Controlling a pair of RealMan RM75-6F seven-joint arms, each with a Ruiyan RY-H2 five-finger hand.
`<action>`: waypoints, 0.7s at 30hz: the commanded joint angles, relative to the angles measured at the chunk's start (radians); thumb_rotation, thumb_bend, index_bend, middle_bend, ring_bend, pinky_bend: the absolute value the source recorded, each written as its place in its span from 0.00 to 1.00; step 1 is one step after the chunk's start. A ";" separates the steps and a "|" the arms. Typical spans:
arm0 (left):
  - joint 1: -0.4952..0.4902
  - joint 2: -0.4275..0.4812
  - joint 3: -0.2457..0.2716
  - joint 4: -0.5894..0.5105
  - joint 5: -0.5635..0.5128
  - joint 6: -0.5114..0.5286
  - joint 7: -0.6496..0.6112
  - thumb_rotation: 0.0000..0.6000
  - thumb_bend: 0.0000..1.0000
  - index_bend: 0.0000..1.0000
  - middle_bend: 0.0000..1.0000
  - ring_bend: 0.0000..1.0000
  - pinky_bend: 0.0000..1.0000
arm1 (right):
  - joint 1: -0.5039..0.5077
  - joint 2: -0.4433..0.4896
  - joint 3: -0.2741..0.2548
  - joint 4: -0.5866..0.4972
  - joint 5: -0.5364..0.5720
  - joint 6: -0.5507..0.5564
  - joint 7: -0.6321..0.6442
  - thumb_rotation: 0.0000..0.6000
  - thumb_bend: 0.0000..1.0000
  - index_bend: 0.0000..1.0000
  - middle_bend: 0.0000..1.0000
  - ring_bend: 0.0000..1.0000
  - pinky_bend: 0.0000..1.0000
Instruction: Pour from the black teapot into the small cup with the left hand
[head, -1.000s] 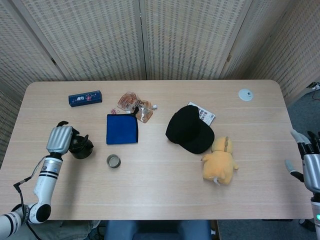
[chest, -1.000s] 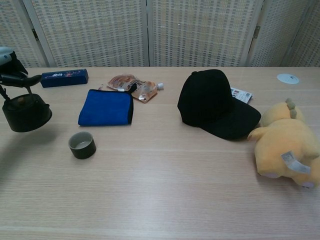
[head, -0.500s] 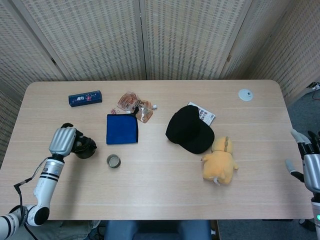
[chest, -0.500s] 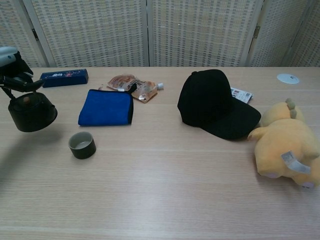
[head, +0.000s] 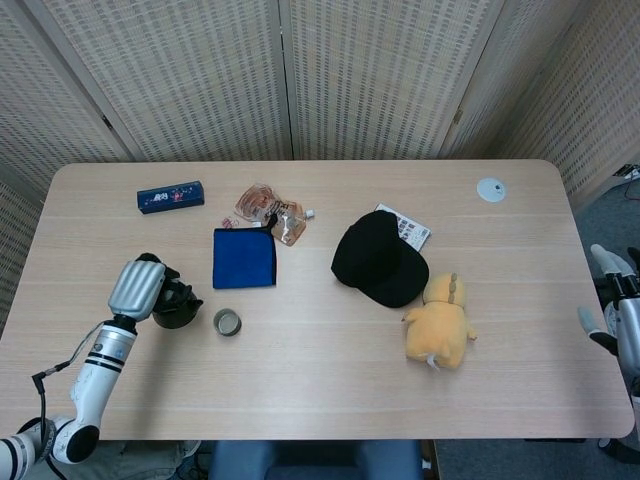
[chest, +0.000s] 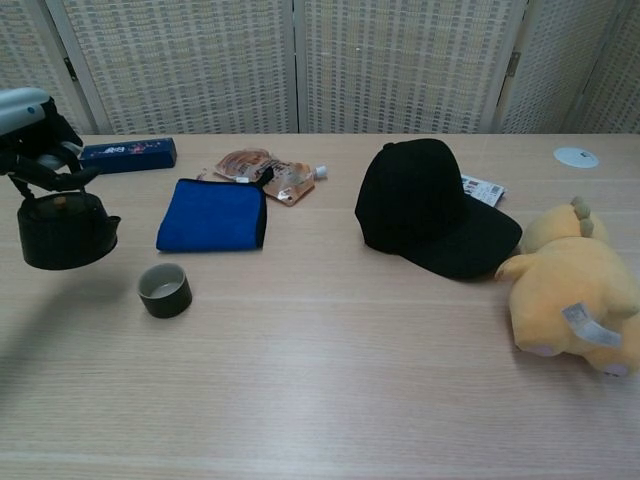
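My left hand (head: 140, 287) (chest: 30, 130) grips the handle of the black teapot (head: 176, 307) (chest: 62, 231) and holds it above the table. The pot hangs roughly upright, its spout toward the small cup (head: 228, 322) (chest: 165, 291), which stands on the wood just to its right and lower in the chest view. The cup is dark green outside and pale inside; I cannot tell whether it holds liquid. My right hand (head: 618, 318) hangs off the table's right edge with its fingers apart, holding nothing.
A blue cloth (head: 244, 257) lies just behind the cup, with a snack pouch (head: 272, 212) and a blue box (head: 170, 196) further back. A black cap (head: 380, 258) and a yellow plush (head: 440, 322) occupy the right half. A white disc (head: 491, 190) lies far right.
My left hand has carried the teapot to the right, toward the cup, and slightly nearer the front edge. The right hand has shifted slightly higher at the table's edge.
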 joint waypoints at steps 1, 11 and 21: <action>0.000 0.002 0.000 -0.004 0.002 0.002 0.003 0.83 0.40 0.91 1.00 0.93 0.35 | 0.000 0.001 0.000 0.000 0.001 -0.002 0.001 1.00 0.27 0.14 0.21 0.08 0.07; 0.001 0.010 0.005 -0.015 0.007 0.001 0.015 0.85 0.40 0.91 1.00 0.93 0.53 | 0.005 -0.005 -0.003 0.010 0.005 -0.012 0.006 1.00 0.27 0.14 0.21 0.08 0.07; -0.001 0.013 0.013 -0.032 0.023 0.003 0.030 0.90 0.40 0.92 1.00 0.93 0.57 | 0.003 -0.004 0.009 0.011 0.016 0.002 0.008 1.00 0.27 0.14 0.21 0.08 0.07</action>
